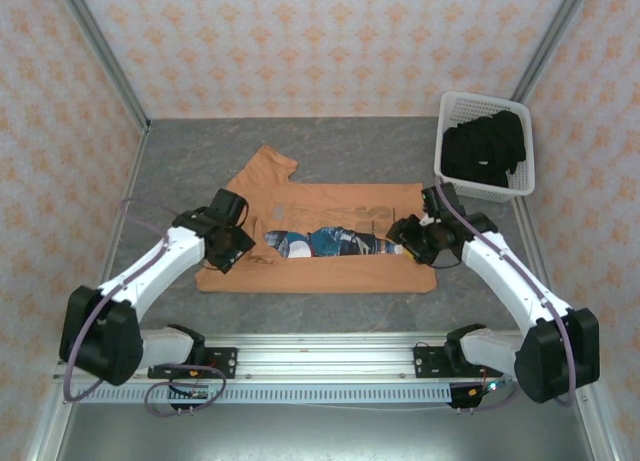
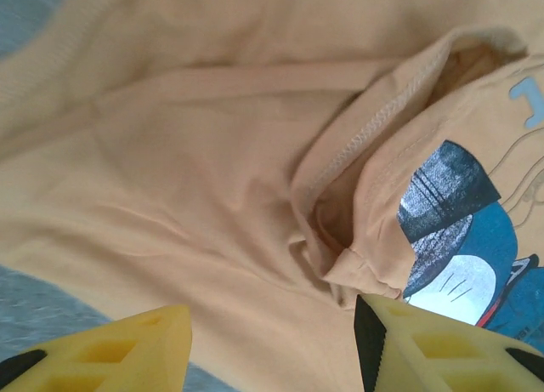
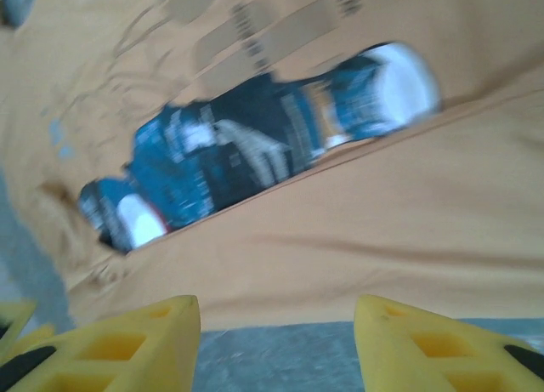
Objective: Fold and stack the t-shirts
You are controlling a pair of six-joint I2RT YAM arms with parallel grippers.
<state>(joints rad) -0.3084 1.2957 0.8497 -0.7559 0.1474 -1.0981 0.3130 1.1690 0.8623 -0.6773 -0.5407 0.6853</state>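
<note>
The left end effector (image 1: 240, 244) hangs low over the left side of the orange-tan t-shirt (image 1: 330, 273). Its yellow fingers (image 2: 110, 349) stand apart above a rumpled seam beside the cartoon print (image 2: 463, 239). The right end effector (image 1: 412, 237) hangs at the shirt's right edge. Its fingers (image 3: 127, 341) are likewise spread, above the folded cloth and a strip of grey surface; this wrist view is blurred.

The shirt lies mid-tabletop, its near part folded up over the chest so that only a band of the blue-and-white print (image 1: 325, 243) and some dark lettering show. One sleeve (image 1: 272, 167) points toward the far left.

The tabletop (image 1: 330, 141) is grey and speckled. At its far right corner stands a white lattice basket (image 1: 478, 189) holding the black t-shirts (image 1: 485, 146) in a heap. Walls (image 1: 320, 41) papered in pale cream with an orange floral pattern close in three sides, with slanting metal posts (image 1: 100, 51) at the corners. A slotted aluminium rail (image 1: 320, 361) runs along the near edge, carrying both arm bases.
</note>
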